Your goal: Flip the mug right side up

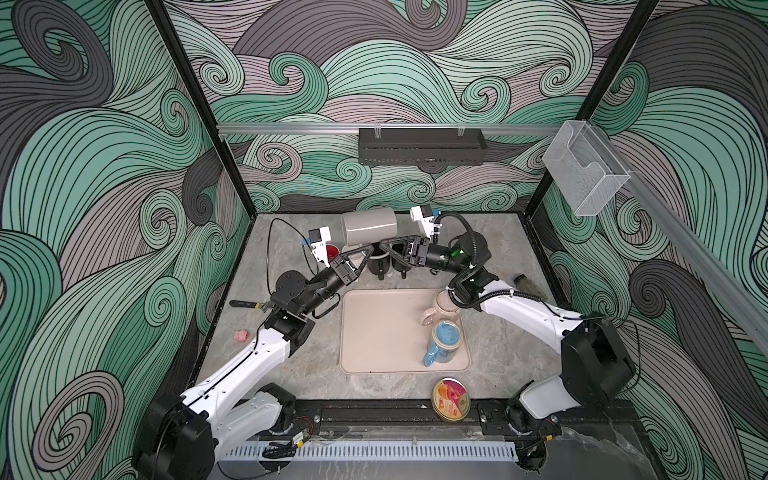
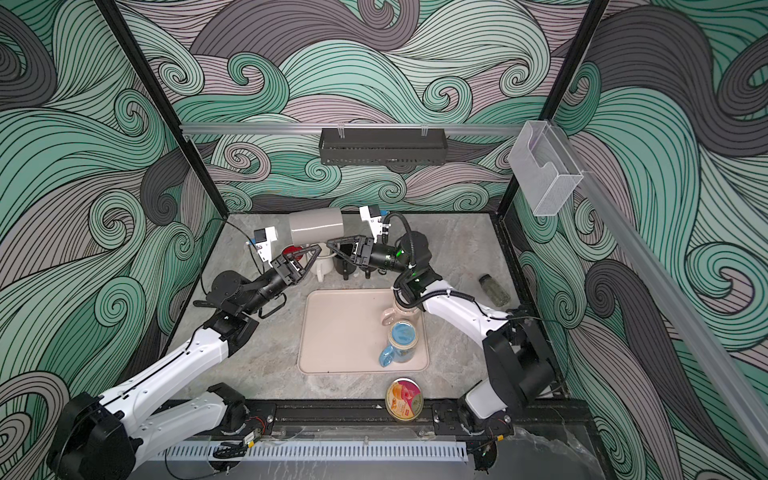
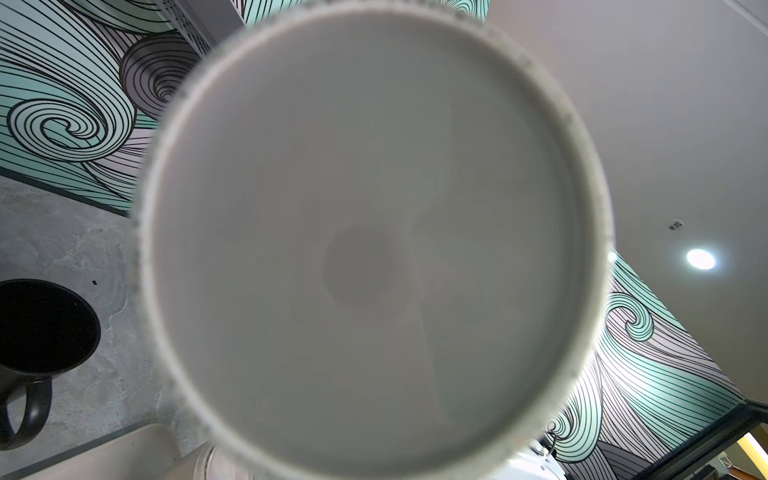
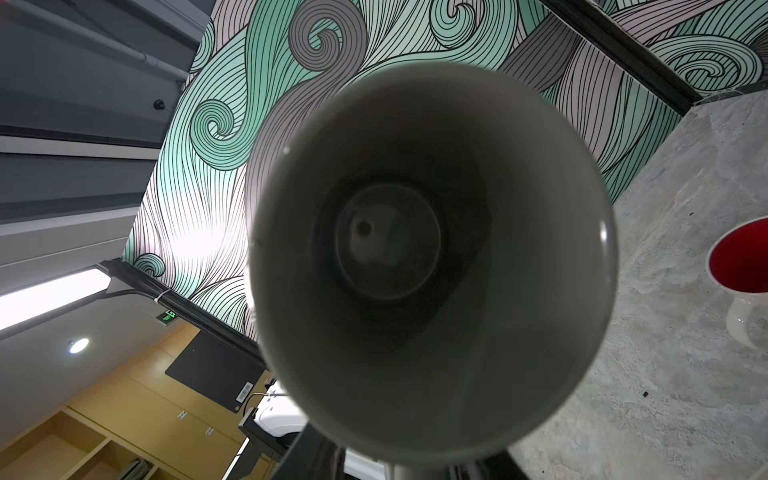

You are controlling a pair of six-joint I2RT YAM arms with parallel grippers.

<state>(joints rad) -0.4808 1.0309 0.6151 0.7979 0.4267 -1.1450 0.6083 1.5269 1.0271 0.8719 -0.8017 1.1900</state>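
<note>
Swirling teal-and-grey wave walls enclose a marbled grey desk — a black rack hangs on the back rail, a ceiling spotlight glows.

We see beige tray on bench | pink mug, blue mug along tray's right side | printed tin at bench front | bottle lying far right

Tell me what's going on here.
Both arms are working on a grey mug, which hangs on its side in the air over the back of the table. The left gripper is shut right by it and seems to carry it; the right gripper sits close beside, its grip unclear. The mug is not yet upright.
</note>
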